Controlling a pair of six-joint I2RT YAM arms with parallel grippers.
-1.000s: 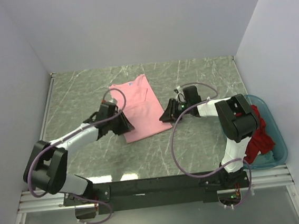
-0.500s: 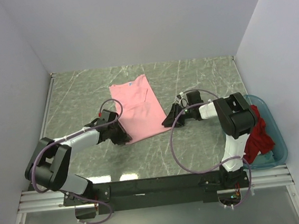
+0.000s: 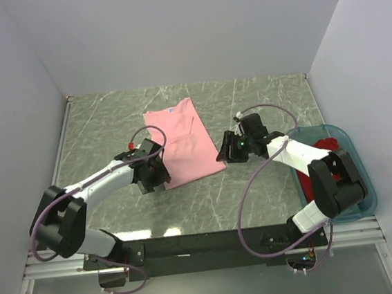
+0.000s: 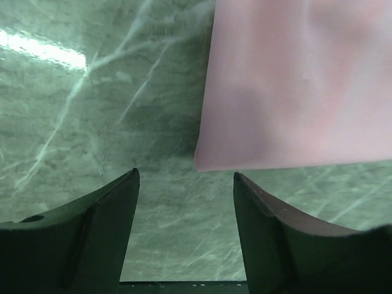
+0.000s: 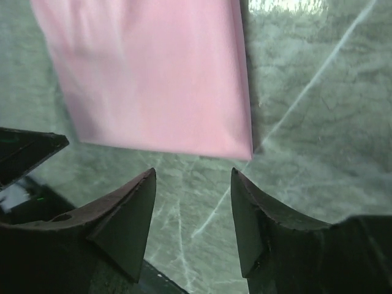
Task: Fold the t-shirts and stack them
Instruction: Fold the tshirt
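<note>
The light pink t-shirt [image 3: 181,140] lies folded flat in a long strip on the green marbled table [image 3: 104,128]. My left gripper [image 3: 158,177] stands open just off its near left corner, with only table between the fingers [image 4: 107,208]. That corner of the pink t-shirt [image 4: 294,79] shows just beyond the fingertips. My right gripper [image 3: 223,151] stands open at the near right corner, also holding nothing. The pink t-shirt [image 5: 153,73] lies just past its fingers [image 5: 128,208]. The bright red t-shirt [image 3: 329,145] lies bunched in the tub, partly hidden by my right arm.
A teal translucent tub [image 3: 366,186] sits at the table's right edge, under my right arm's elbow. White walls close the table at the back and both sides. The left arm's black end [image 5: 24,153] shows in the right wrist view.
Both grippers have opened and let go of the pink t-shirt's near edge, drawing slightly back from it. My right arm's elbow has swung out over the tub.
</note>
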